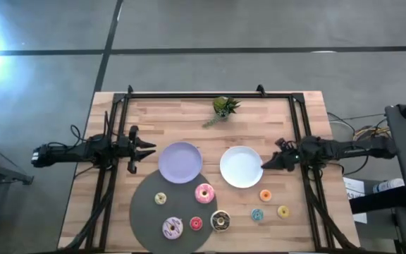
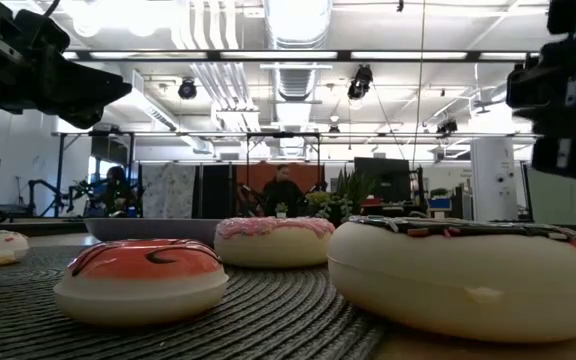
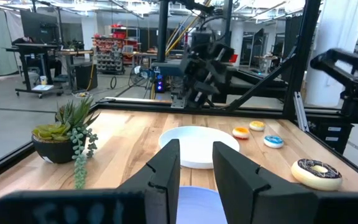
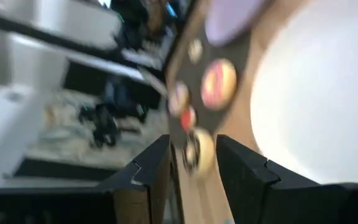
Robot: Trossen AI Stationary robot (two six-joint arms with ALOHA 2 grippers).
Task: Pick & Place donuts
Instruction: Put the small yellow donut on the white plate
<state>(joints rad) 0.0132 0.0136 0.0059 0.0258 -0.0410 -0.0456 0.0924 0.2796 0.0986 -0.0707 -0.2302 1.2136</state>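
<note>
Eight small donuts lie near the table's near edge. On the dark grey disc (image 1: 146, 212) rest a small yellow one (image 1: 161, 199), a pink one (image 1: 204, 192), a purple-white one (image 1: 172, 227), a red one (image 1: 196, 224) and a chocolate one (image 1: 220, 220). On bare wood to the right lie an orange one (image 1: 265, 195), a teal one (image 1: 257, 214) and a yellow one (image 1: 283, 211). My left gripper (image 1: 148, 150) hovers open just left of the lilac plate (image 1: 180, 162). My right gripper (image 1: 265, 164) is open at the right rim of the white plate (image 1: 241, 166). Both hold nothing.
A small potted plant (image 1: 224, 107) stands near the table's far edge, between the arms. A black frame (image 1: 189, 94) runs along the far and side edges. Both plates carry nothing. In the low view the red (image 2: 143, 280), pink (image 2: 273, 240) and chocolate (image 2: 468, 270) donuts fill the foreground.
</note>
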